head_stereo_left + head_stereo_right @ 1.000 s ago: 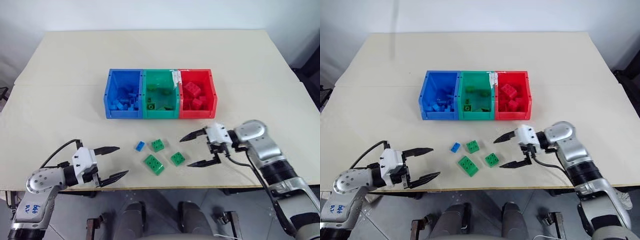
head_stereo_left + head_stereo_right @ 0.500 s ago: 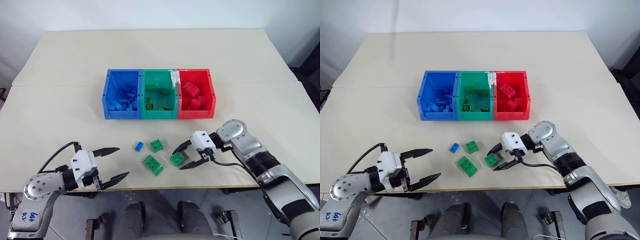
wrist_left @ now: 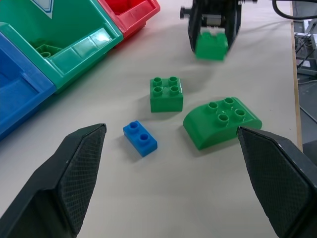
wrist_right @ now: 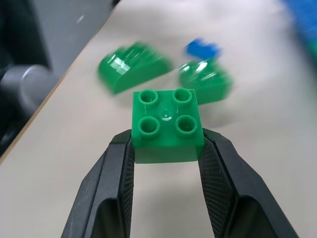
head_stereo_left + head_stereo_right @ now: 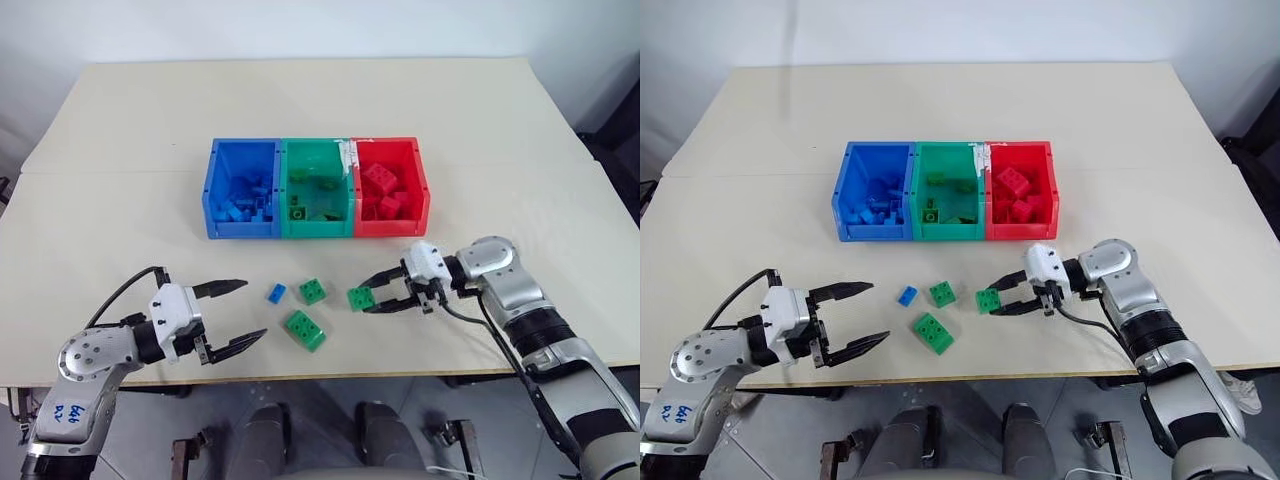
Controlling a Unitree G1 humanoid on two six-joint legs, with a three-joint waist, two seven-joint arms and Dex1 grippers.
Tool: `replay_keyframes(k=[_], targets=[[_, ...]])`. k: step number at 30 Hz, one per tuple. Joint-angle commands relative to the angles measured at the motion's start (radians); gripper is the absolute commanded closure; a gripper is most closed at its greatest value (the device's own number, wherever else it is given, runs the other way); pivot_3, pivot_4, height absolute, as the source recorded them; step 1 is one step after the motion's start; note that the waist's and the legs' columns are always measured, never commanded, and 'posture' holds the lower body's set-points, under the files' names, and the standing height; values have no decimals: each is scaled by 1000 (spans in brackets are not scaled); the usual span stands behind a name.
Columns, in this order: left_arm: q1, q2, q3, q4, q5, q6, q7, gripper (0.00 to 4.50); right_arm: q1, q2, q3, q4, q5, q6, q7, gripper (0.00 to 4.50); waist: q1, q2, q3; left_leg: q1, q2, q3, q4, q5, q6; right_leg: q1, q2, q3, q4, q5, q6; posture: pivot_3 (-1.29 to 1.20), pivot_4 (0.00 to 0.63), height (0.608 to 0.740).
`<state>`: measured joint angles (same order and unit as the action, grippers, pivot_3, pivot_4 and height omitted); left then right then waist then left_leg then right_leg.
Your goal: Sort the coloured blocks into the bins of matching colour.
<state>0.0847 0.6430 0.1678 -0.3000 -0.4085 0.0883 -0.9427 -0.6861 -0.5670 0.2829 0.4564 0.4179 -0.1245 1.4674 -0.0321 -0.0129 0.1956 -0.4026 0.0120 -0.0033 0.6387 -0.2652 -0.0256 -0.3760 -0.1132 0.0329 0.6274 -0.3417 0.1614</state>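
gripping a small green block (image 5: 360, 298) in the right gripper (image 5: 377, 295), lifted off the table (image 5: 120, 220), left gripper (image 5: 232, 315) fingers spread wide

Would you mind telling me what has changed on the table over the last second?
The right gripper reached in over the small green block, closed on it and lifted it off the table. The left gripper remains open and empty. The blue block, the square green block, the longer green block and the bins have not moved.
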Motion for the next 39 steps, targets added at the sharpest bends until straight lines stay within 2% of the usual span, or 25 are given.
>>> replay_keyframes(k=[1,2,9,14,15,21,22,28,31,35,39], targets=[[-17,-9,11,1,-25,10,16,0,-80,46,-83,-66,28,122,-122,3054,-2,0,0,0,0,0,0,0,0,0,0,0,0,0,0,0,150,740],[-20,-11,13,2,-26,12,18,0,-95,59,-95,-69,23,146,-146,3054,-4,0,0,0,0,0,0,0,0,-1,0,0,0,0,0,0,150,740],[-37,-58,84,-9,-71,37,104,0,-331,210,-126,144,-180,235,-550,3054,-2,0,0,-1,0,0,0,0,-2,-2,0,0,1,0,-1,0,150,740],[-7,-67,126,-43,-79,39,146,0,-392,254,-127,255,-236,208,-587,3054,1,0,0,-2,-1,1,-1,0,-1,-3,0,-1,2,0,-1,0,150,740],[-2,-71,134,-49,-80,40,158,0,-396,256,-129,263,-240,202,-578,2273,1,0,0,-3,-1,1,-1,0,-1,-3,-1,-1,2,0,-1,0,150,740],[5,-74,155,-66,-89,45,190,0,-389,241,-152,226,-222,205,-506,345,-2,0,0,-3,-2,5,-1,-2,-1,-4,0,-2,1,0,-1,0,150,740],[5,-74,153,-67,-93,47,189,0,-377,232,-157,201,-213,209,-481,45,-2,0,0,-3,-2,6,-1,-2,-1,-4,0,-2,1,0,-1,0,150,740],[-14,-40,113,-47,-71,40,135,0,-146,90,-225,-100,-56,214,-195,45,10,-1,0,-3,0,11,-2,-3,0,-3,0,-4,0,0,-1,0,150,740],[-35,-16,80,-15,-50,16,83,0,-4,-11,-272,-187,-21,170,-103,45,8,-1,0,-3,-2,13,-1,-4,2,-1,-2,-4,-1,0,0,0,150,740],[-83,6,30,61,2,-69,12,0,187,-141,-360,-191,-37,25,-50,45,8,-1,0,-3,-4,14,0,-5,2,-1,-1,-6,-2,1,0,0,150,740],[-118,17,-10,101,-11,-83,-58,0,343,-218,-450,-140,-16,-110,6,45,2,-1,0,-2,-1,16,0,-5,1,-1,1,-6,-2,0,0,0,150,740]])
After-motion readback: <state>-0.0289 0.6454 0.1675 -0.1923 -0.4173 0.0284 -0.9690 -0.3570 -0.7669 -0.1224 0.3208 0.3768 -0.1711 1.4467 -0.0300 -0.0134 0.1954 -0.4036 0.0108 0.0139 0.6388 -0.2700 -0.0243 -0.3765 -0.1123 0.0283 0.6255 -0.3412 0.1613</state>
